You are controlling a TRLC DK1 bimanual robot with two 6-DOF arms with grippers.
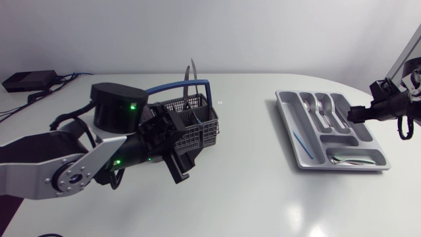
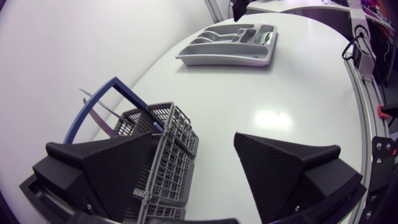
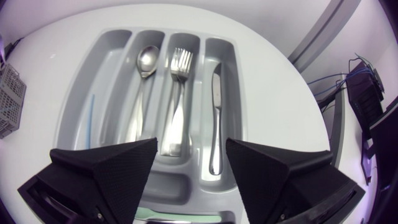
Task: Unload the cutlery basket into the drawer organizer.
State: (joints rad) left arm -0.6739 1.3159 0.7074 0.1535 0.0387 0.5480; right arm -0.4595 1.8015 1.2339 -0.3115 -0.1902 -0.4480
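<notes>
Over the drawer organizer [image 3: 74, 93] on the white counter [image 1: 250, 184], the right gripper [image 3: 189, 155] hangs with its fingers spread apart, holding nothing. In the organizer's long slots lie a spoon [image 3: 146, 62], a fork [image 3: 180, 62] and a knife [image 3: 216, 118], with a thin blue stick [image 3: 92, 115] in the outer slot. Well apart from the organizer stands the grey cutlery basket [image 1: 194, 122] with a blue handle, knife blades [image 1: 191, 76] poking up from it. The left gripper [image 2: 199, 162] is wide open there, both fingers in the air by the basket.
</notes>
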